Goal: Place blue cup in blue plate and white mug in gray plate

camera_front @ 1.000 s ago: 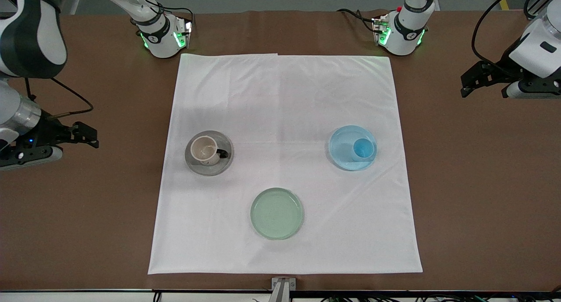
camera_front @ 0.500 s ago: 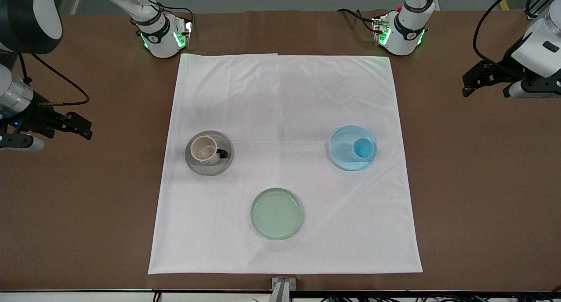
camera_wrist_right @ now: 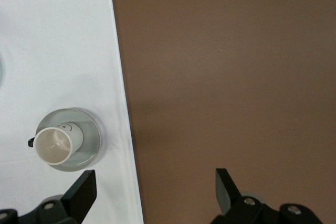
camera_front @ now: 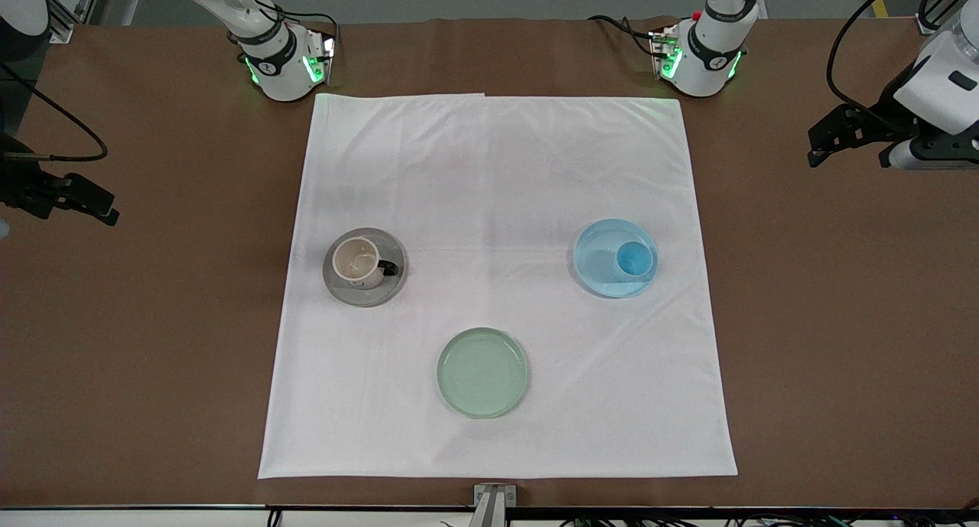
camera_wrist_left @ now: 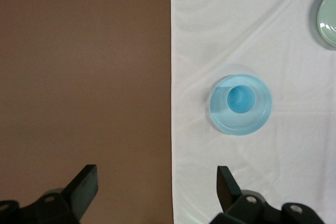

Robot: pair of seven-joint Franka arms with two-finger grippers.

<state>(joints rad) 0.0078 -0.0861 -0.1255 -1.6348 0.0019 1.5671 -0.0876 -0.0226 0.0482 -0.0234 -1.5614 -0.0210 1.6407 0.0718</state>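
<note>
Brown table covering lies under everything, and on it a white cloth (camera_front: 497,282) is spread; all the dishes stand on this cloth. I take the pale green plate (camera_front: 482,372) as landmark, because it is the dish nearest to the front camera and it carries nothing.

From the green plate, the gray plate (camera_front: 365,267) lies farther from the camera and toward the right arm's end of the table. The white mug (camera_front: 358,261) stands upright in it, mouth up, so its long axis is vertical. Its black handle points toward the middle of the cloth. The blue plate (camera_front: 615,258) lies also farther from the camera than the green plate, but toward the left arm's end. The blue cup (camera_front: 634,260) stands upright in it, mouth up, off-centre toward that plate's rim on the left arm's side.

Both arms wait outside the cloth. The left gripper (camera_wrist_left: 156,183) hangs over the bare table at the left arm's end, jaws wide apart and holding nothing; the blue cup is the thing closest to it. The right gripper (camera_wrist_right: 155,183) hangs over the bare table at the right arm's end, also spread and empty, with the mug closest.

As I judge it, both placements are already done, so no further grasp seems needed.
</note>
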